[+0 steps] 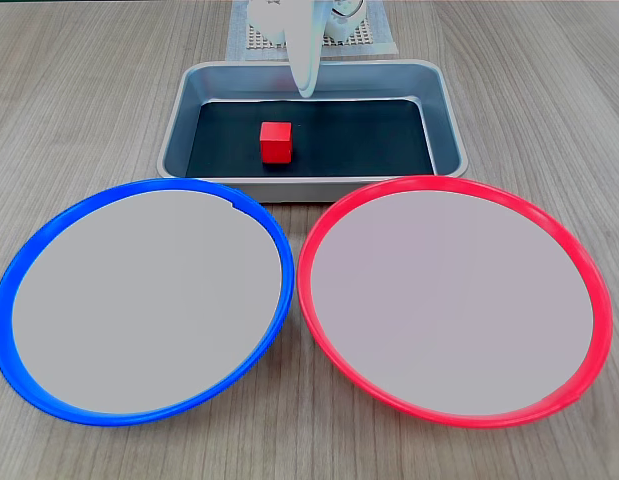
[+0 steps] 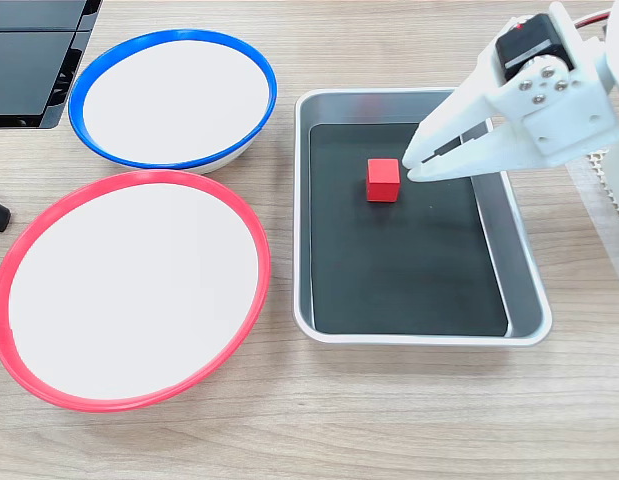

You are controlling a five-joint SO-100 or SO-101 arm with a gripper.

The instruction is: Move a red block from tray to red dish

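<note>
A tabletop robotics test bench, of the kind found in a lab or hobby workspace, is shown. The setting is indicated by a pale wood-grain laminate table (image 1: 79,90), on which a white 3D-printed plastic arm with exposed screws and a black servo motor (image 2: 534,90) is mounted. A white perforated base mat (image 1: 374,38) is seen at the table's far edge, and a black flat device (image 2: 29,60) is placed at one corner.

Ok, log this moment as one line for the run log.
phase: approach | gripper: slightly open, empty, above tray | red block: on tray floor, ungrasped | red dish: empty | blue-rimmed plate: empty
</note>
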